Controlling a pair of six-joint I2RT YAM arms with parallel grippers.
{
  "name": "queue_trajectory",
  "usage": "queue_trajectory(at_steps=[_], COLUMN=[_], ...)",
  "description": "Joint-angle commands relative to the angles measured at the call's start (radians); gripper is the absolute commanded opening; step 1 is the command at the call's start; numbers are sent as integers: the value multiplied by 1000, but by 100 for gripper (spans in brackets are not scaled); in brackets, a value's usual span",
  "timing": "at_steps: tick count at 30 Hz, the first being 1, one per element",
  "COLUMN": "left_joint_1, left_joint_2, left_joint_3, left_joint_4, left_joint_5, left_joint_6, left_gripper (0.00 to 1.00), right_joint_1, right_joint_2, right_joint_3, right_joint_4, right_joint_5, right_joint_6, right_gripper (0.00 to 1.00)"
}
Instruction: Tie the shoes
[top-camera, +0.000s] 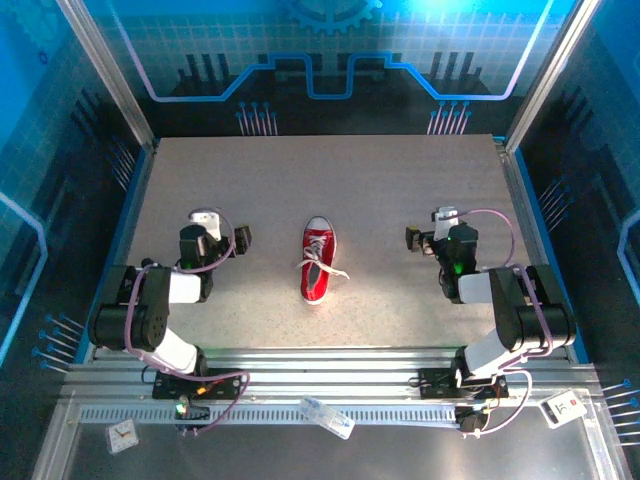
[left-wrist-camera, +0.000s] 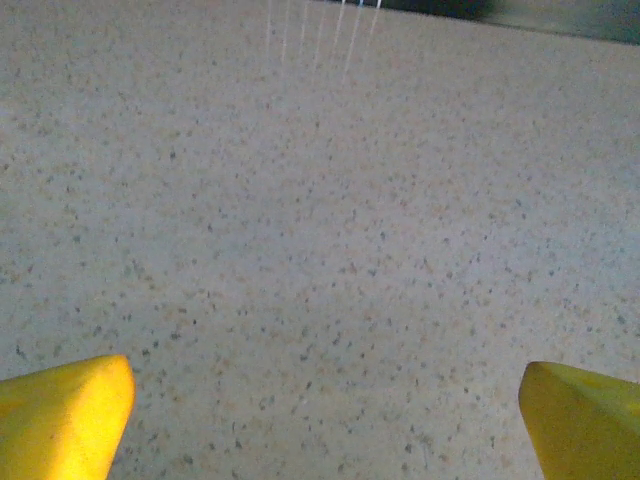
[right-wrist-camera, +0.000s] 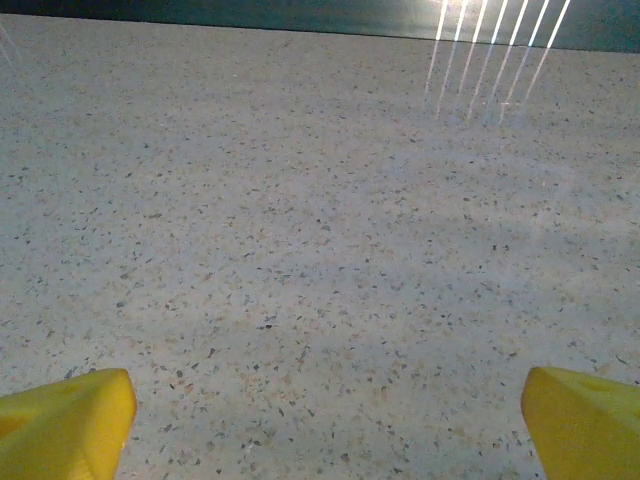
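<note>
**While both grippers hang open, the shoe lies between them**

Since the left gripper (left-wrist-camera: 322, 400) shows its yellow fingertips (left-wrist-camera: 70, 410) at the two lower corners of its wrist view, with speckled table (left-wrist-camera: 320, 200) between, we read it as fully spread and holding nothing. The right gripper (right-wrist-camera: 325, 405) looks the same: tips wide apart, nothing in them. Both point toward the far edge.

Outward from there, the shoe (top-camera: 318, 262) sits about midway between the arms, to the right of the left gripper and the left of the right one, well apart from both. We judge neither arm clearly nearer. Its long axis runs near to far, roughly along the fingers' heading, so each gripper would have to swing inward to reach it. The laces (top-camera: 337, 271) trail loose off both sides, untied.

From above we get the shoe's place and lie. The wrist cameras give us the finger spread, which is too small to settle from above. The far end is the toe.
</note>
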Motion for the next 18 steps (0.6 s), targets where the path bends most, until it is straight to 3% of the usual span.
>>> queue_trajectory(at_steps=[1, 5, 10, 18], left_joint_1=[2, 2, 0, 0], left_joint_2=[-3, -3, -3, -3], left_joint_3=[3, 4, 5, 5], left_joint_4=[67, 65, 64, 63], left_joint_5=[8, 10, 8, 8], left_joint_6=[27, 29, 29, 29], left_gripper=[100, 99, 99, 99], right_joint_1=[0, 47, 48, 0], right_joint_2=[-1, -1, 1, 3], right_joint_3=[11, -28, -4, 29], right_joint_4=[43, 117, 73, 14], right_joint_5=[-2, 6, 21, -69], right_joint_6=[-21, -76, -72, -43], right_gripper=[100, 100, 100, 100])
